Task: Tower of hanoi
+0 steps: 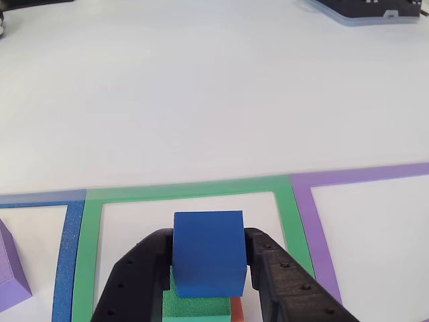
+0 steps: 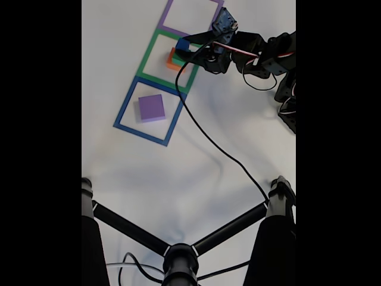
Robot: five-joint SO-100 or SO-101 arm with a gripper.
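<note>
The gripper had its two black fingers closed against the left and right faces of the blue cube, which was held above and off to one side of the green block; a sliver of the orange block showed beneath that at the bottom edge of the other view. The grip fell about mid-height on the cube, clear of the green block below, which I judged would let the cube be lifted or set down without dragging the stack. In the fixed view the same stack, the cube held above it, stood inside the green tape square, the middle of three outlines laid in a row, with the arm reaching in from the right. The purple slab lay alone and flat in the blue tape square, well apart from the stack, and the purple tape square beyond looked empty as far as it showed. With the widest piece on one square and the green and orange blocks piled on the middle one, the blue cube held above, the puzzle seemed only partly worked. Whether the cube was being picked up or was about to be placed could not be told, though it appeared to be held clear of the green block.
</note>
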